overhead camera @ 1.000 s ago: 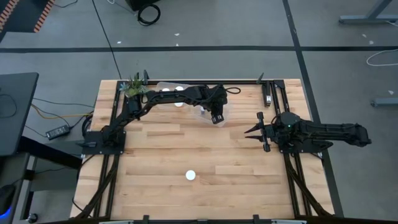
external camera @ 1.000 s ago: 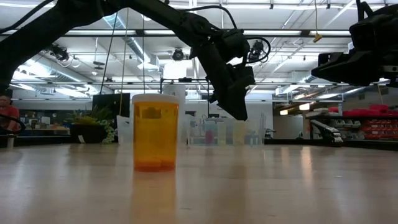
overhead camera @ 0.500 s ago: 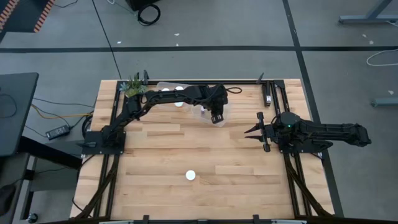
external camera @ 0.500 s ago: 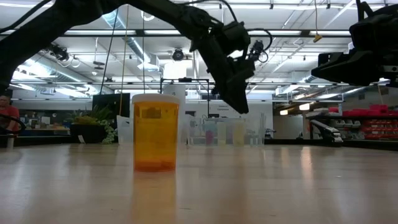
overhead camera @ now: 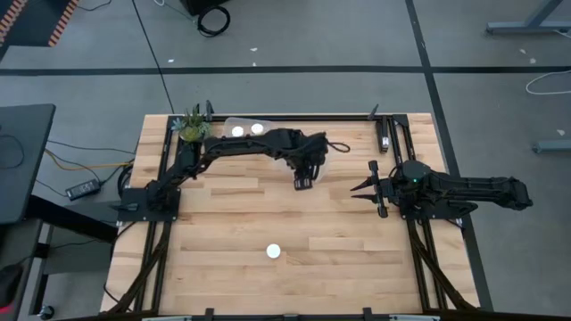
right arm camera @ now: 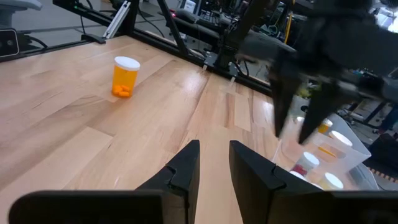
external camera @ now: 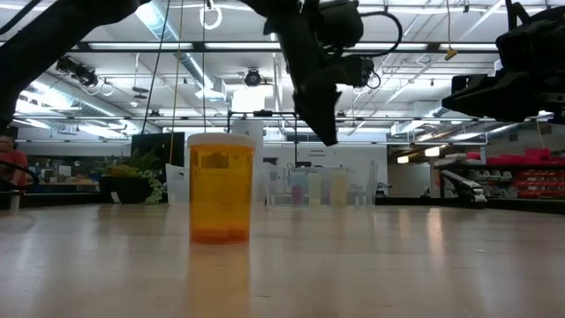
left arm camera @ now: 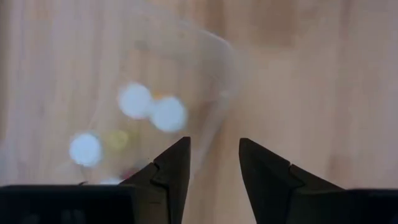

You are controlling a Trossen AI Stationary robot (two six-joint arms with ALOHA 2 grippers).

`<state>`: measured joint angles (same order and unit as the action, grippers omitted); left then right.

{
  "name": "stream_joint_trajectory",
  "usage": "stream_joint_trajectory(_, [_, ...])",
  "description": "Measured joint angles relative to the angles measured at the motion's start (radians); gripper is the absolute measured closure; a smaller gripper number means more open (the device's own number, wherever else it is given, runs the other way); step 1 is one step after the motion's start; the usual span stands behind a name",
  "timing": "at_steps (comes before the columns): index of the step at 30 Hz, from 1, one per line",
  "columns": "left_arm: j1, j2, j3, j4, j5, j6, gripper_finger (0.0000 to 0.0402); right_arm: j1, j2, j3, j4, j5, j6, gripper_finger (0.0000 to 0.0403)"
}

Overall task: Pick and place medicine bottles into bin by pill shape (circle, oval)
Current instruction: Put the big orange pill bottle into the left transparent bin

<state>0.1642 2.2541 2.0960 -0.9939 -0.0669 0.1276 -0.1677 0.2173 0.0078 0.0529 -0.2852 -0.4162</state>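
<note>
Overhead, the left gripper [overhead camera: 302, 182] hangs empty above the butcher-block table [overhead camera: 223, 223], fingers apart, beside a clear bin [right arm camera: 339, 151] of white-capped bottles. One orange pill bottle [external camera: 220, 186] stands alone mid-table. Right gripper [overhead camera: 359, 189] waits at the edge, slightly parted. Fluorescent-lit workshop behind.

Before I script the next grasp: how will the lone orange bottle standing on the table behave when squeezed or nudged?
The orange plastic pill bottle with a white cap looks rigid. Few pills sit at its bottom, so it is probably light. Upright and taller than wide, a nudge might tip it, and then it would likely roll.
</note>
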Motion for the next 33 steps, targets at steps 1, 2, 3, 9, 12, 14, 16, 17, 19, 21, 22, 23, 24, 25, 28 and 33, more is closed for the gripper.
stream_joint_trajectory(1, [-0.011, -0.006, 0.000, -0.030, 0.000, 0.000, 0.0257, 0.000, 0.000, 0.000, 0.000, 0.000, 0.000, 0.0310])
stream_joint_trajectory(2, [-0.023, -0.010, 0.000, -0.067, 0.001, 0.000, 0.0257, 0.000, 0.000, 0.000, 0.000, 0.000, 0.000, 0.0310])
stream_joint_trajectory(3, [-0.036, -0.010, 0.000, -0.093, 0.005, 0.000, 0.0256, 0.000, 0.000, 0.000, 0.000, 0.000, 0.000, 0.0310])
stream_joint_trajectory(9, [-0.119, -0.009, -0.014, -0.261, 0.087, -0.031, 0.0247, 0.000, 0.003, 0.000, 0.000, 0.000, 0.000, 0.0310])
stream_joint_trajectory(12, [-0.169, -0.006, -0.030, -0.339, 0.089, -0.033, 0.0244, 0.000, 0.003, 0.000, 0.000, 0.000, 0.000, 0.0310])
stream_joint_trajectory(14, [-0.199, -0.008, -0.037, -0.389, 0.090, -0.043, 0.0244, 0.000, 0.003, 0.000, 0.000, 0.000, 0.000, 0.0310])
stream_joint_trajectory(16, [-0.230, -0.008, -0.055, -0.423, 0.090, -0.068, 0.0245, 0.000, 0.003, 0.000, 0.000, 0.000, 0.000, 0.0310])
stream_joint_trajectory(17, [-0.244, -0.007, -0.064, -0.441, 0.090, -0.085, 0.0245, 0.000, 0.003, 0.000, 0.000, 0.000, 0.000, 0.0310])
stream_joint_trajectory(19, [-0.274, -0.007, -0.080, -0.466, 0.089, -0.111, 0.0245, 0.000, 0.003, 0.000, 0.000, 0.000, 0.000, 0.0310])
stream_joint_trajectory(21, [-0.306, -0.007, -0.101, -0.475, 0.087, -0.134, 0.0244, 0.000, 0.003, 0.000, 0.000, 0.000, 0.000, 0.0310])
stream_joint_trajectory(22, [-0.322, -0.007, -0.113, -0.472, 0.087, -0.149, 0.0243, 0.000, 0.003, 0.000, 0.000, 0.000, 0.000, 0.0310])
stream_joint_trajectory(23, [-0.340, -0.007, -0.125, -0.471, 0.087, -0.161, 0.0241, 0.000, 0.003, 0.000, 0.000, 0.000, 0.000, 0.0310])
stream_joint_trajectory(24, [-0.357, -0.007, -0.135, -0.471, 0.088, -0.169, 0.0239, 0.000, 0.003, 0.000, 0.000, 0.000, 0.000, 0.0310])
stream_joint_trajectory(25, [-0.374, -0.007, -0.144, -0.471, 0.087, -0.173, 0.0236, 0.000, 0.003, 0.000, 0.000, 0.000, 0.000, 0.0310])
stream_joint_trajectory(28, [-0.420, -0.007, -0.173, -0.471, 0.089, -0.201, 0.0224, 0.000, 0.003, 0.000, 0.000, 0.000, 0.000, 0.0310])
stream_joint_trajectory(33, [-0.474, -0.006, -0.193, -0.458, 0.081, -0.205, 0.0192, 0.000, 0.003, 0.000, 0.000, 0.000, 0.000, 0.0310])
